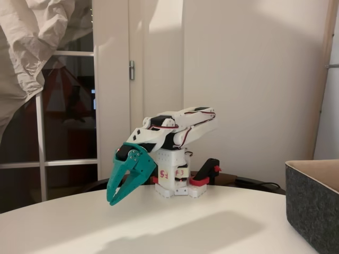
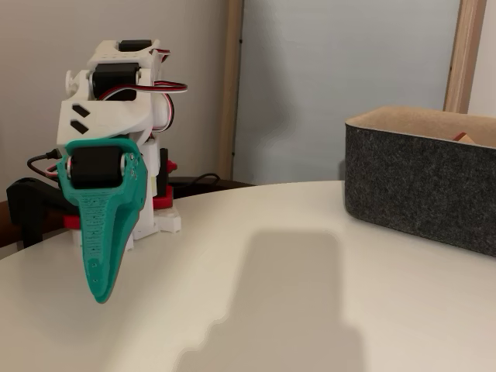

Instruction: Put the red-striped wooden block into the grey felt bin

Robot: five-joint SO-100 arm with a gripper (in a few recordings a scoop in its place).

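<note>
The arm is folded at its base, far left of the counter (image 1: 175, 222), jaws (image 1: 117, 194) slightly parted and empty. In the bin (image 2: 418, 194) at right, a wood-coloured corner (image 2: 461, 137) peeks above the rim; whether it is the block is unclear. If it is, keeping the arm parked is the sound move.

A round white table (image 1: 212, 222) carries the grey felt bin (image 2: 422, 182) and the arm's base (image 1: 175, 188).

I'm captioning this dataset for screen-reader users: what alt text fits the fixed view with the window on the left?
A white robot arm sits folded on a round white table, its teal gripper pointing down just above the tabletop, fingers slightly parted and holding nothing. The corner of a grey felt bin shows at the right edge; a dark window is behind on the left.
</note>
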